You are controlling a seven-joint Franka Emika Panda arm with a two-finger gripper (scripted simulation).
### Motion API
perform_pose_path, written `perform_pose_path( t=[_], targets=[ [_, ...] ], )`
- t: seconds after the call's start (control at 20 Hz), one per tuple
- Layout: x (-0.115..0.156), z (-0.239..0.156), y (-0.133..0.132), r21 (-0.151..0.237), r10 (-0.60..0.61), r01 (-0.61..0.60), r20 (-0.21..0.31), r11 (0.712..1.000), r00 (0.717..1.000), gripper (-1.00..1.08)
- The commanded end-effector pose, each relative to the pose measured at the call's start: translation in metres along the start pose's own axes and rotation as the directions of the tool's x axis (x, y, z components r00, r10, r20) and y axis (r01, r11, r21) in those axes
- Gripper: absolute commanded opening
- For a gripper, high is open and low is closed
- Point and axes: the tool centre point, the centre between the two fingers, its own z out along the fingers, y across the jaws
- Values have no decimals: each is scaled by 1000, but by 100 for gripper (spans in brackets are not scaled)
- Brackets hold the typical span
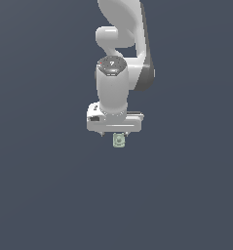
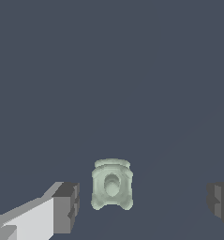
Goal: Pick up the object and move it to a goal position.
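I see a flat, dark slate-blue worktop [image 1: 45, 195] filling both views, plain all around the work area. The white arm [image 1: 120, 34] comes down from the top of the exterior view, its wrist housing pointing straight down, and it blocks my sight of all but the tips of the tool's fingers from that side. The tool [image 2: 141, 204] is released: in the wrist view the two dark grey fingertips [image 2: 66, 206] stand wide apart, touching nothing. The object [image 2: 112, 183], a small pale mint-green block with a round grey mark on its face, sits between them, nearer one fingertip and well clear of the other. In the exterior view the object [image 1: 119, 140] shows just beneath the tool's body, almost wholly visible below it.
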Motion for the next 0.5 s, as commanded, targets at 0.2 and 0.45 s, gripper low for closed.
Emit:
perform_pose_path(
  t=[0.2, 0.45],
  targets=[
    [-2, 2, 0, -4, 3, -2, 7, 1000, 1000, 100],
    [-7, 6, 0, -13, 7, -7, 19, 1000, 1000, 100]
  ],
)
